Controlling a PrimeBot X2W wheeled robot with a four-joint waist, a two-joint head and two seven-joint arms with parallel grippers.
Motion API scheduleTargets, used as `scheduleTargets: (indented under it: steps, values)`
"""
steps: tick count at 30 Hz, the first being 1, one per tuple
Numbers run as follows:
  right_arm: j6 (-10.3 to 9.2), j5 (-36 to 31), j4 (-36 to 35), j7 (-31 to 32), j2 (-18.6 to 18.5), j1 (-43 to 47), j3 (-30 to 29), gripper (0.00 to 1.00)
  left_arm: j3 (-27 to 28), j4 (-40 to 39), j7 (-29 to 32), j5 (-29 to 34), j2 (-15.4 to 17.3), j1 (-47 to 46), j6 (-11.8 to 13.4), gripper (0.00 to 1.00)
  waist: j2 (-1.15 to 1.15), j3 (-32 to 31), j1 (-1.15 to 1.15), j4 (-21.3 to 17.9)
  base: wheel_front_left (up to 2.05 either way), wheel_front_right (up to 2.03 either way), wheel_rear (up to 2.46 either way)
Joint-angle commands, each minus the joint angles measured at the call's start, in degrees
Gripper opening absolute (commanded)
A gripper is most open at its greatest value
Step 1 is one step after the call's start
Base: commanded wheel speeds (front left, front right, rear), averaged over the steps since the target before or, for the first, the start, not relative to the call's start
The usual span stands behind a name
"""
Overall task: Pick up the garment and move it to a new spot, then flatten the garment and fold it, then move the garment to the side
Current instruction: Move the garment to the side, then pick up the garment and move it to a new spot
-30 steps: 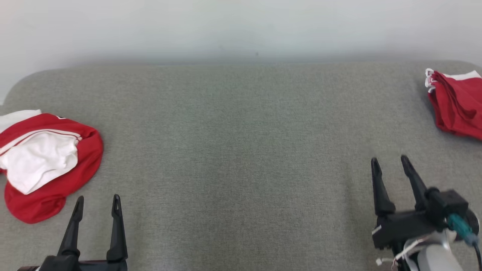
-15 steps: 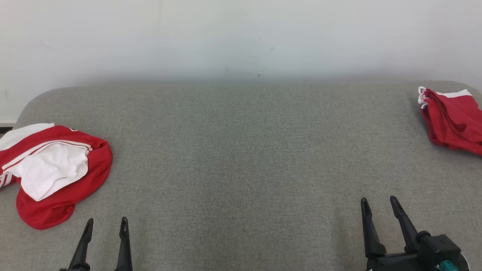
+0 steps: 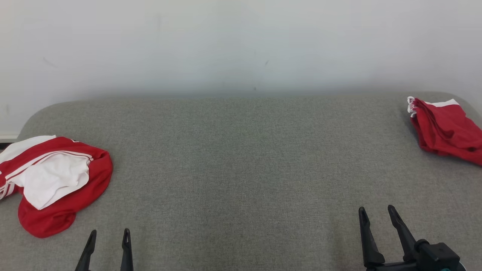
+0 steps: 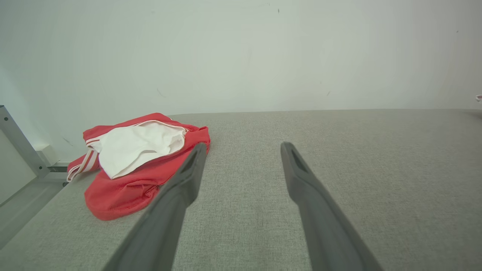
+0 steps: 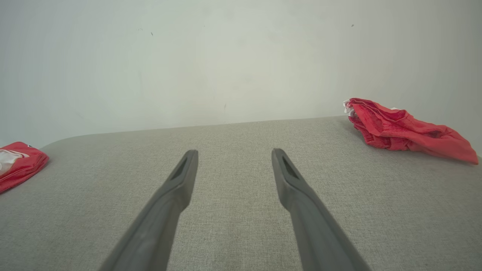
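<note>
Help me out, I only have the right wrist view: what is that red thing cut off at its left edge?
Observer: A crumpled red garment with its white lining turned outward, lying near the left edge of the grey table.
Operator: Is the left gripper on it?
Observer: No. The left gripper is open, over bare table beside the garment, not touching it.
Operator: Anything past that edge?
Observer: A grey metal post stands just off it, by the wall.
</note>
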Motion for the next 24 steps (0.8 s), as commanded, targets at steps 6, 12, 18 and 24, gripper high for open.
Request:
scheduleTargets:
  steps: [6,12,18,24]
  values:
    - [-0.15,-0.6,-0.5,0.3,0.2,0.7,-0.2,1.0,-0.1,0.4,-0.2,0.2,-0.2,0.9,0.3,1.0,0.0,-0.5,0.0,0.3,0.0,0.0,0.0]
    - [-0.16,-0.5,-0.3,0.5,0.2,0.9,-0.1,1.0,-0.1,0.6,-0.2,0.1,-0.1,1.0,0.2,1.0,0.0,-0.8,0.0,0.9,0.0,0.0,0.0]
    - [-0.15,0.8,0.3,0.2,0.2,1.4,0.4,1.0,-0.4,1.3,-0.2,0.0,0.2,0.4,0.2,1.0,0.0,-1.3,0.0,4.2,0.0,0.0,0.0]
    - [-0.15,1.9,1.2,-0.4,0.2,1.7,0.3,1.0,-0.4,2.3,-0.2,-0.4,1.2,-0.4,0.0,1.0,0.0,-1.3,0.0,9.6,0.0,0.0,0.0]
